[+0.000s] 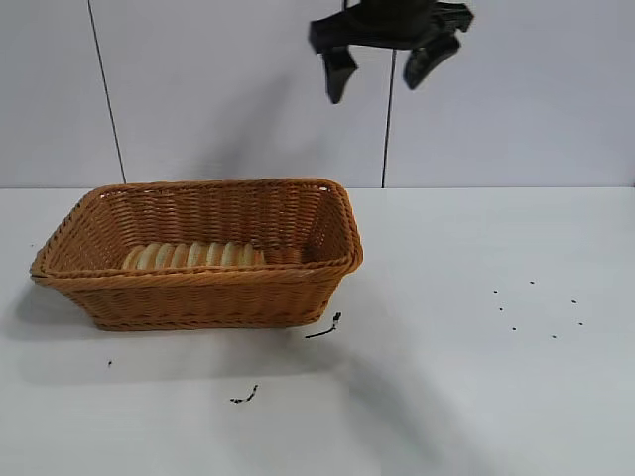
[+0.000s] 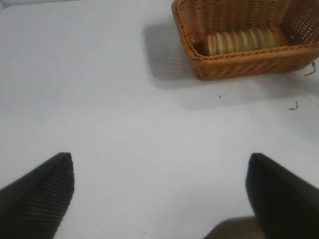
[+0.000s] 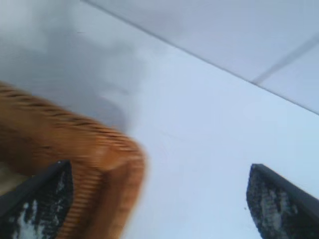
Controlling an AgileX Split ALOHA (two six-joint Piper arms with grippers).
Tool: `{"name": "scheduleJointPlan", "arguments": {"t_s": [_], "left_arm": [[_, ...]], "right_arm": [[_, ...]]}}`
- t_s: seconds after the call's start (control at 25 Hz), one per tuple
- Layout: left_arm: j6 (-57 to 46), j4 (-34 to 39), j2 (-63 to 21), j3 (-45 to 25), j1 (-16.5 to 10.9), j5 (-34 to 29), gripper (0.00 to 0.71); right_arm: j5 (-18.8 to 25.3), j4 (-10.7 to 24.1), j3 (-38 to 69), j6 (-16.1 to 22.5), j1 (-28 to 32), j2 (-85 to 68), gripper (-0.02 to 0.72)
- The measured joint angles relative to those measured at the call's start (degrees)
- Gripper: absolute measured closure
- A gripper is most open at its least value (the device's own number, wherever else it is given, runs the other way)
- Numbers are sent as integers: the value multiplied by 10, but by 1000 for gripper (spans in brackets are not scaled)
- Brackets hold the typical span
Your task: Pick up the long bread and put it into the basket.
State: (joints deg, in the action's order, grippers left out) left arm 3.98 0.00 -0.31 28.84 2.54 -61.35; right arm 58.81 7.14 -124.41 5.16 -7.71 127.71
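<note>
The long bread (image 1: 193, 256) lies inside the wicker basket (image 1: 198, 297), lengthwise along its near wall. The left wrist view shows it too (image 2: 239, 41), inside the basket (image 2: 249, 63). My right gripper (image 1: 382, 67) hangs high above the table, above and behind the basket's right end, open and empty. Its wrist view (image 3: 158, 199) shows a corner of the basket (image 3: 109, 169) below one finger. My left gripper (image 2: 159, 194) is open and empty over bare table, well away from the basket; it is out of the exterior view.
Small black scraps (image 1: 322, 329) (image 1: 245, 397) lie on the white table in front of the basket. Dark specks (image 1: 536, 307) dot the table at the right. A wall with a thin vertical cable (image 1: 107, 89) stands behind.
</note>
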Motion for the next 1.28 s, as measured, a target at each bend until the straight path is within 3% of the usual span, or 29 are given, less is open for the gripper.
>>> {"name": "scheduleJointPlan", "arguments": {"t_s": [0.24,0.48,0.76,1.0,1.28], "left_arm": [[0,0,0,0,0,0,14],[0,0,0,0,0,0,14],[0,0,0,0,0,0,14],[0,0,0,0,0,0,14],[0,0,0,0,0,0,14]], "right_arm": [[26,-16,0,-5,36,-5,66],[99,-19,0,-28,38,-24,66],[106,-25,30,-12,39,-75,66],[106,-34,177,-7,39,-209,66],[105,-34,437,-6,39,-435,66]]}}
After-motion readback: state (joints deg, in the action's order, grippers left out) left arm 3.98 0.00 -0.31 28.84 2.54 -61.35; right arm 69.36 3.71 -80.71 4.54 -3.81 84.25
